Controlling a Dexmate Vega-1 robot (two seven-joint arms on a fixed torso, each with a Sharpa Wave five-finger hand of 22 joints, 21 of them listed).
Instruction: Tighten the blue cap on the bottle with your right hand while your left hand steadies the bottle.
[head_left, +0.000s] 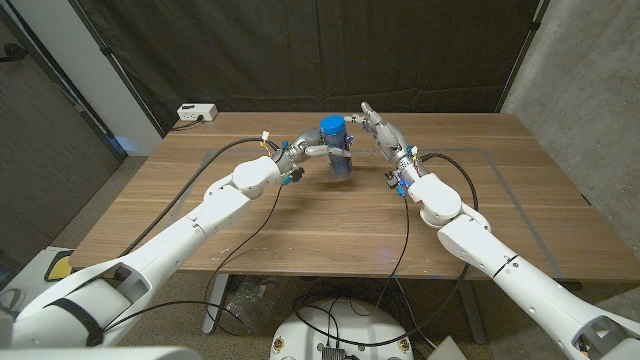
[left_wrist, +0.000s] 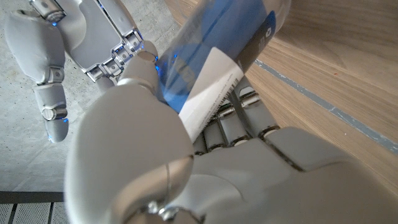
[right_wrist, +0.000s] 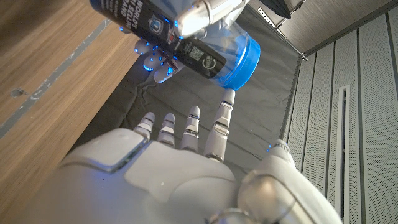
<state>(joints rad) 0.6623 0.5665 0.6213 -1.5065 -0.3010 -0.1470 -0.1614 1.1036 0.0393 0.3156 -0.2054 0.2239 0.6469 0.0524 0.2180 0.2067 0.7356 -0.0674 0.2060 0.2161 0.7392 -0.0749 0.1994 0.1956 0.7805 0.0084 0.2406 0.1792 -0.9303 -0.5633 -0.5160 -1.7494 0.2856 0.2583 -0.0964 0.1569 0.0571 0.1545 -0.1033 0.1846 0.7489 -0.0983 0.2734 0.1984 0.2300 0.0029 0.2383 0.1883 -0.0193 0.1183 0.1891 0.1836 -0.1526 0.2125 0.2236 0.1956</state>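
A clear bottle (head_left: 339, 157) with a dark blue label and a blue cap (head_left: 332, 127) stands near the table's far middle. My left hand (head_left: 312, 148) grips the bottle's body, fingers wrapped around the label (left_wrist: 211, 93). My right hand (head_left: 381, 131) hovers just right of the cap with fingers apart and holds nothing. In the right wrist view its fingers (right_wrist: 186, 127) reach toward the blue cap (right_wrist: 241, 60) with the index fingertip touching it. The right hand (left_wrist: 74, 43) also appears beyond the bottle in the left wrist view.
The wooden table (head_left: 300, 230) carries a thin taped rectangle outline (head_left: 520, 205). A white power strip (head_left: 197, 113) lies at the far left corner. Black curtain hangs behind the table. Cables run along both arms.
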